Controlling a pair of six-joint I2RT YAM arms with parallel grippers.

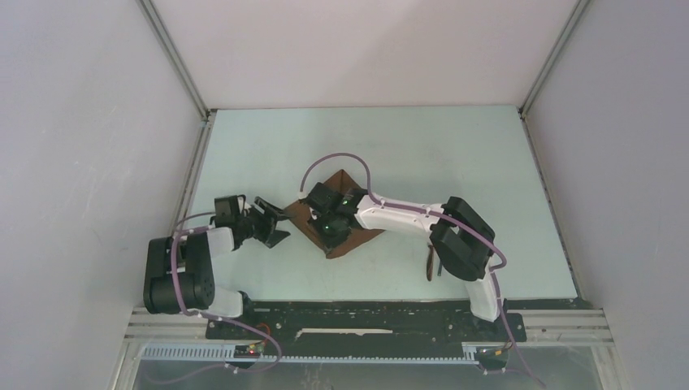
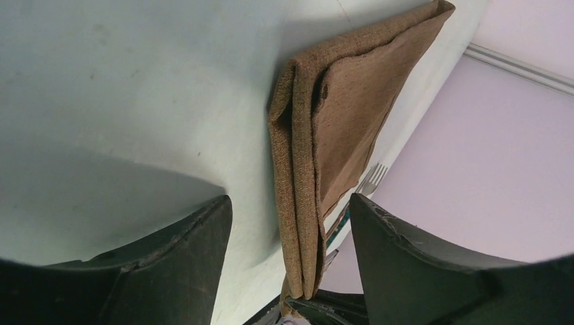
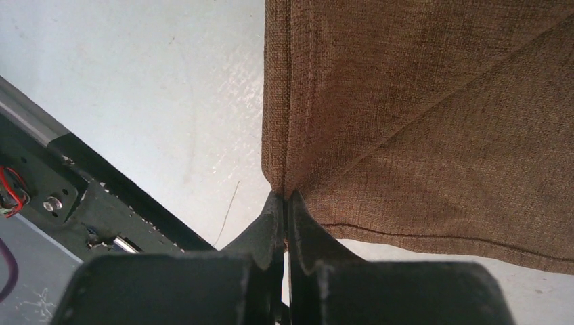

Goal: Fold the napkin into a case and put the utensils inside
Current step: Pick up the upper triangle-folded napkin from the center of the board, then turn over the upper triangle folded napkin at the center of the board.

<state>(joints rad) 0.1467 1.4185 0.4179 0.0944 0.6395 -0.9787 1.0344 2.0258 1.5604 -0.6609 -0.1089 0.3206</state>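
1. The napkin (image 1: 343, 180) is seen folded into a flat, layered brown shape, lying at the middle of the pale desk (image 1: 406, 154).
2. The right gripper (image 3: 285, 200) is lowered over the near part of the napkin. Its fingers are pressed together, and their tips are set right at a corner of the cloth where a hemmed edge runs down to them. Whether any fabric is caught between them cannot be told.
3. The left gripper (image 1: 280, 225) is held just beside the napkin's left side, with its fingers (image 2: 183, 257) spread wide and nothing held between them. In the left wrist view the folded edge of the napkin is framed between the two fingers.
4. The utensils (image 1: 431, 262) are laid on the desk to the right, apart from the napkin and close beside the right arm's elbow.
5. Fork tines (image 2: 373, 177) are seen past the far side of the napkin in the left wrist view.
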